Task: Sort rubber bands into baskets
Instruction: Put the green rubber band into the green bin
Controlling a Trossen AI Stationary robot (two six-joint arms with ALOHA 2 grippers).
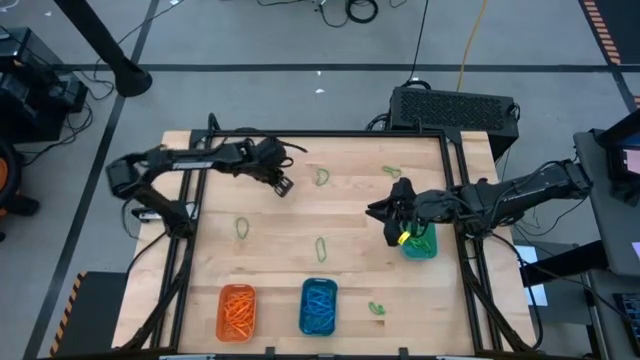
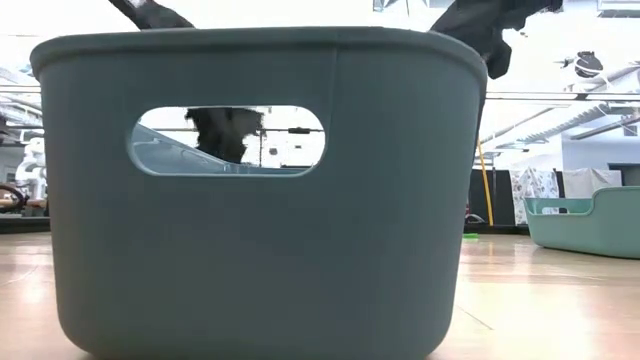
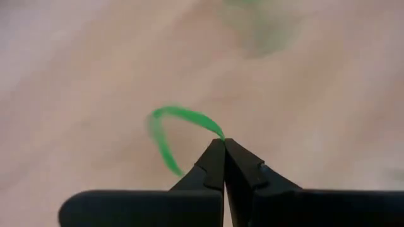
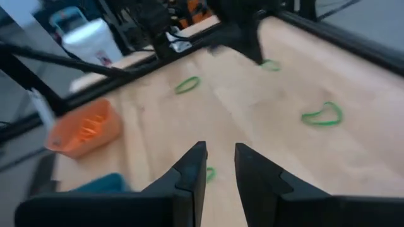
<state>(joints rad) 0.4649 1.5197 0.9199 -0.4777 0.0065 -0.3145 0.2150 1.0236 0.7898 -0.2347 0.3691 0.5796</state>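
Our left gripper point(image 3: 223, 144) has pinched shut on a green band point(image 3: 170, 129) at its tips, ready for sorting. Our right gripper point(image 4: 220, 157) hangs slightly parted and empty over the table, left of the teal basket point(image 1: 420, 247).

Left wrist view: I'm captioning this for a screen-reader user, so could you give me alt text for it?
The left pincer is shut on a green band, pinching one end so the loop bows out beside the dark fingertips. Behind it is blurred light wood table, with a faint green smudge farther off.
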